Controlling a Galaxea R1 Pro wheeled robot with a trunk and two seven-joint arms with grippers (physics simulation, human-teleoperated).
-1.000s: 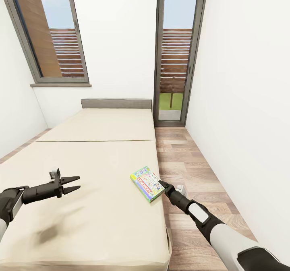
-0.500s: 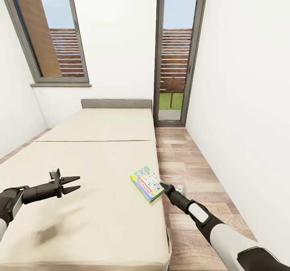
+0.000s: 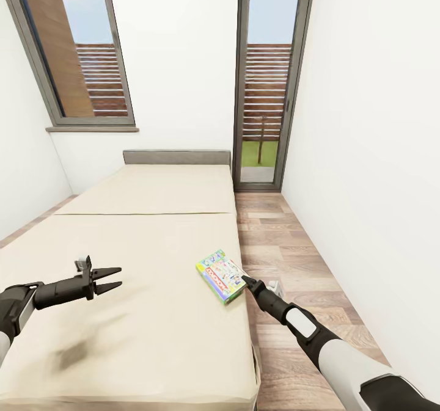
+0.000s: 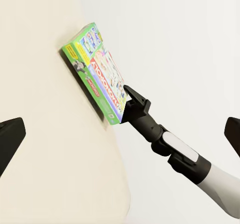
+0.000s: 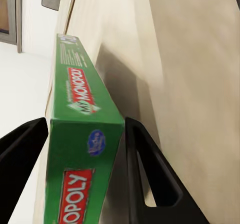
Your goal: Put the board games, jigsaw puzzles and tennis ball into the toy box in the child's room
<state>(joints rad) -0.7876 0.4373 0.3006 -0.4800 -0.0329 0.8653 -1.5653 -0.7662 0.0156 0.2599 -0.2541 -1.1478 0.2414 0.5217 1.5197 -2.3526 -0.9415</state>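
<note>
Green-edged board game [image 3: 221,275] near bed [image 3: 122,313] edge

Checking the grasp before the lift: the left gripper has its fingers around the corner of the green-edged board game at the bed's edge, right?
Wrong arm: the right gripper straddles the green-edged board game, as the right wrist view shows. The left gripper hovers open over the bed.
</note>
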